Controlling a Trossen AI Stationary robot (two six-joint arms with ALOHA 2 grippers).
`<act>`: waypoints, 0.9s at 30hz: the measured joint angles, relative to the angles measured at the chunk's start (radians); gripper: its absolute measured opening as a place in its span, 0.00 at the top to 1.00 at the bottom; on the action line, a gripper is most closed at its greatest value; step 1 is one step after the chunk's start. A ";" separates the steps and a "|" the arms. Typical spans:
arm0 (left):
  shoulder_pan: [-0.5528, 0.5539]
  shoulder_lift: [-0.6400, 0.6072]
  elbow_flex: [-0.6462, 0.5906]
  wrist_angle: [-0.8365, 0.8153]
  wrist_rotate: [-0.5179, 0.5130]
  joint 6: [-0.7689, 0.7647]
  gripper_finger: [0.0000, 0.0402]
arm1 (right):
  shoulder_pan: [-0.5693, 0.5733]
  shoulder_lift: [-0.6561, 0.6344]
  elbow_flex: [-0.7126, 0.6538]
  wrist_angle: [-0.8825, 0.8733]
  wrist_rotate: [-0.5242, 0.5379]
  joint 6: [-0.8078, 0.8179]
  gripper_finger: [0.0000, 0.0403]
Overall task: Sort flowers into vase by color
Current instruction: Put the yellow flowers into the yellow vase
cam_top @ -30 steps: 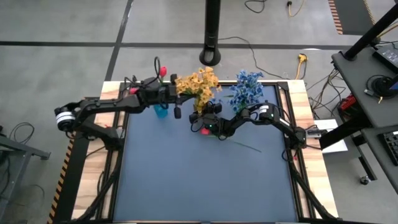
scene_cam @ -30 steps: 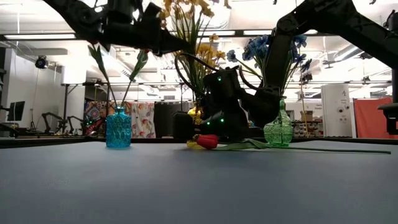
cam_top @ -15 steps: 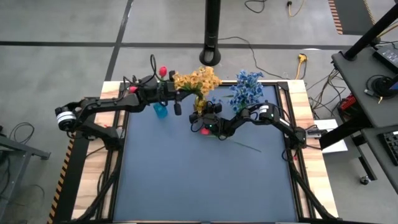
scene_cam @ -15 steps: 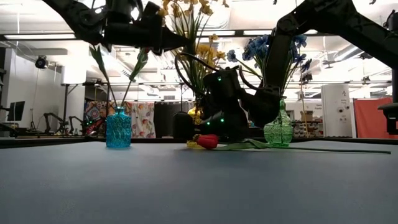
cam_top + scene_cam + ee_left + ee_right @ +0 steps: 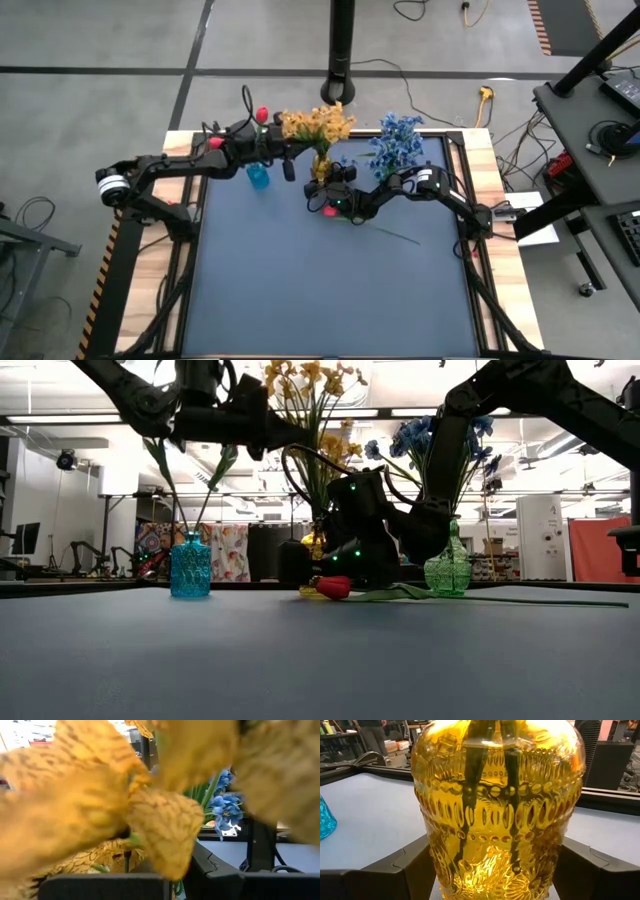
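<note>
Yellow flowers [image 5: 317, 124] stand in a yellow glass vase [image 5: 495, 810] at the table's far middle. My left gripper [image 5: 298, 435] reaches in level from the left, high up among their stems, and is shut. My right gripper [image 5: 324, 187] sits low at the vase, one finger on each side of it. A red flower [image 5: 335, 587] lies on the table beside the vase, its stem [image 5: 520, 601] trailing right. Red flowers [image 5: 262, 114] stand in a blue vase [image 5: 190, 565], and blue flowers [image 5: 396, 140] in a green vase [image 5: 448, 570]. My left gripper is shut on a yellow flower's stem [image 5: 308, 442] just below the blossoms, coming level from the table's left. Yellow blossoms [image 5: 100, 810] fill the wrist view and hide the place of contact. The sprig stands nearly upright, its lower stem running down toward the yellow vase. My right gripper holds the yellow vase's belly [image 5: 440, 870] between its two fingers [image 5: 395, 870], one on each side. It comes in level and low, from the table's right. The vase stands upright on the table.
The blue vase stands close left of the yellow one, the green vase to its right near the far edge. The near half of the blue mat [image 5: 320, 290] holds nothing but the red flower's stem. A black pole [image 5: 342, 50] stands beyond the far edge.
My left gripper has rolled a little while staying shut, and the yellow blossoms it holds have swung up and a bit toward the far edge, standing more upright over the yellow vase. My right gripper and the vase have kept still.
</note>
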 joint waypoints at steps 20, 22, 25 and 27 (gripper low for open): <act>0.017 0.001 -0.022 0.028 0.027 0.043 1.00 | 0.000 0.000 0.000 0.000 -0.002 -0.002 0.24; 0.017 0.001 -0.036 0.050 0.027 0.053 1.00 | 0.000 0.000 0.000 0.000 -0.002 -0.002 0.25; 0.022 0.001 -0.055 0.086 0.027 0.064 1.00 | 0.000 0.000 0.000 0.000 -0.002 -0.001 0.24; 0.028 0.001 -0.061 0.090 0.027 0.064 1.00 | 0.000 0.000 0.000 0.000 -0.002 -0.001 0.24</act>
